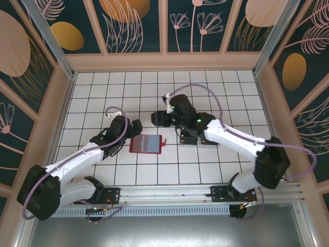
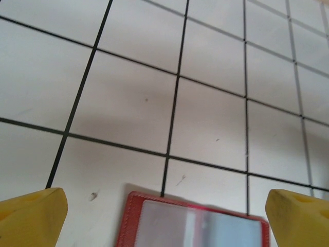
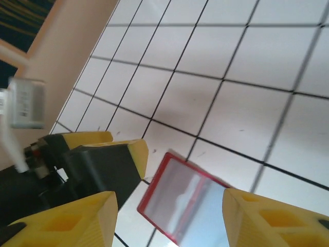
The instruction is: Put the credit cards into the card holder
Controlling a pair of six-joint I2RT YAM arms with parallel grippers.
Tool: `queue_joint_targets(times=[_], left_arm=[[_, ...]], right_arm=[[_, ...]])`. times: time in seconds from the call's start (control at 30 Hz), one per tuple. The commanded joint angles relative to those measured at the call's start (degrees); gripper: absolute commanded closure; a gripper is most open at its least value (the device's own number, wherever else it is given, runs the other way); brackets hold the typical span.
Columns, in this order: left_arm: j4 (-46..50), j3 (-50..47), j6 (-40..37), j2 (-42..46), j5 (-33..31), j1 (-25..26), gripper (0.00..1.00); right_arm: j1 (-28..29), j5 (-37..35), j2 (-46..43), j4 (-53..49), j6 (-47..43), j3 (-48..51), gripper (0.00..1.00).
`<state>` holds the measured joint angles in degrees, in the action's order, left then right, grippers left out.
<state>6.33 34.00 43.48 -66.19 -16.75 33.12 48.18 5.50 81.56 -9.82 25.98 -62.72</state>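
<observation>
Closest to the left wrist camera, the left gripper [image 2: 165, 211] had its yellow fingers spread wide, one at 7 o'clock and one at 5 o'clock, with nothing between them. Just past them, at 6 o'clock, lay the open red card holder [image 2: 193, 226], flat on the tiled worktop [image 2: 128, 103] with its clear pockets facing up. From the other side, the right gripper [image 3: 169, 206] hung over the same holder. Its fingers were apart and held no card, and the left fingers sat just beside the holder at 9 o'clock in the right wrist view.

The step in hand looked like readying the holder for the first card. To do it well, the left fingers would need to come down on the holder's red border and pin it without covering a pocket mouth. The right arm would need to fetch a card by a short edge and slide it in at a shallow angle along the pocket, so that the holder was not pushed across the tiles.

The credit cards could not be made out. In the top view, a dark shape [image 1: 189, 138] at 3 o'clock from the holder sat partly under the right forearm, and it could not be identified. The holder's near edge was cut off in both wrist views, and glare on the pockets hid where they opened.
</observation>
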Motion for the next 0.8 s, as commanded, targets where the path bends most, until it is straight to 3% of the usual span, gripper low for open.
queue_joint_targets(times=[0.0, 0.17, 0.4, 0.77], left_arm=[[2.2, 3.0, -2.1, -0.4, -1.6, 0.1, 0.01], [2.5, 3.4, -2.2, -0.3, -5.1, 0.1, 0.01], [3.1, 5.1, -2.9, -1.8, -5.9, 0.1, 0.02], [3.3, 5.0, -3.2, -1.2, -5.4, 0.2, 0.02]], right_arm=[[-1.3, -5.5, -3.7, -10.5, -4.9, 6.0, 0.44], [0.9, -2.1, -8.5, -6.8, 0.9, 16.2, 0.44], [5.3, -0.4, -7.8, 3.9, 9.0, 27.2, 0.45], [1.0, -3.8, 1.1, 8.4, 6.1, 26.1, 0.45]])
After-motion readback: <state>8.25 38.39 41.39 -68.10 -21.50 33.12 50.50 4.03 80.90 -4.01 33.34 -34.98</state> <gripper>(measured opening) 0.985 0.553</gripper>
